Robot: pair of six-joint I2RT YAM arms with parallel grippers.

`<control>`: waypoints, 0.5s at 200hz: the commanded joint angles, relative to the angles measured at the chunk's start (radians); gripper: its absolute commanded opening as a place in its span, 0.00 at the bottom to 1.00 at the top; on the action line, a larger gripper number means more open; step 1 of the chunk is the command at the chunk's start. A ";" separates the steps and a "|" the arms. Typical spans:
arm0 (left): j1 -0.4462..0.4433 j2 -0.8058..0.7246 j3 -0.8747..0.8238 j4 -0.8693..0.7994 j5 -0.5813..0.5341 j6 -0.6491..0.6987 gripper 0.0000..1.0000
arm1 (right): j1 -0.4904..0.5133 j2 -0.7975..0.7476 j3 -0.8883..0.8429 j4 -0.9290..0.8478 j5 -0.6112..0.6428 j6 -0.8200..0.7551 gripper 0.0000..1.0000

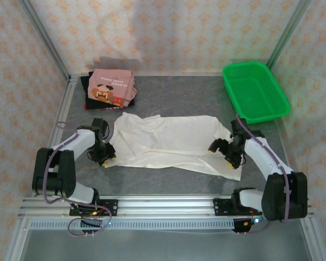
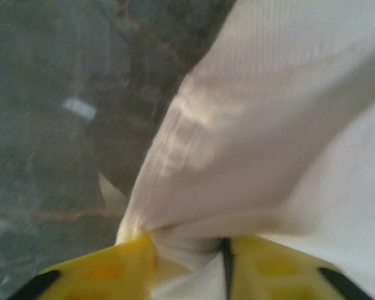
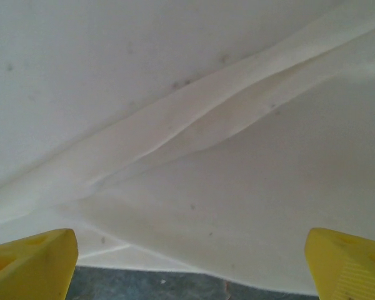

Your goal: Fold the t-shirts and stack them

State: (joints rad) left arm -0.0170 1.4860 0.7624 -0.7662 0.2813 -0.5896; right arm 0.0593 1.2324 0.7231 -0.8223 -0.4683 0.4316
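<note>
One off-white t-shirt [image 1: 168, 144] fold between left fingers [image 2: 112, 269]; right fingers [image 3: 31, 262] wide above

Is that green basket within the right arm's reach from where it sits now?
Probably yes. The basket lies in the far right corner, just beyond the right gripper, whose jaws are open over the white shirt, with bare table between them.

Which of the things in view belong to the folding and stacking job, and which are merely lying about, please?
Belong to the job:
- off-white t-shirt, spread out, its edge pinched by the left gripper, with the right gripper open over it
- folded pink t-shirt on top of the black t-shirts

Just lying about:
- green basket, back right
</note>
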 commanded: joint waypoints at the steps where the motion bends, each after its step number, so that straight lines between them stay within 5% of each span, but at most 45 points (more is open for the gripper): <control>1: 0.009 0.046 0.023 0.092 -0.032 0.002 0.21 | 0.005 0.018 -0.016 0.028 0.101 0.025 0.93; 20: 0.009 0.043 0.071 0.021 -0.101 0.035 0.08 | 0.005 0.033 -0.013 0.004 0.198 0.048 0.93; 69: 0.010 0.005 0.107 -0.108 -0.231 0.110 0.06 | 0.005 0.147 0.014 -0.029 0.362 0.073 0.91; 100: 0.011 -0.046 0.105 -0.133 -0.259 0.072 0.28 | 0.005 0.127 0.023 -0.018 0.323 0.072 0.91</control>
State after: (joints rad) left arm -0.0166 1.4971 0.8585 -0.8272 0.1009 -0.5030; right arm 0.0593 1.3838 0.7162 -0.8219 -0.1814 0.4877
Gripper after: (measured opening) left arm 0.185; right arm 0.913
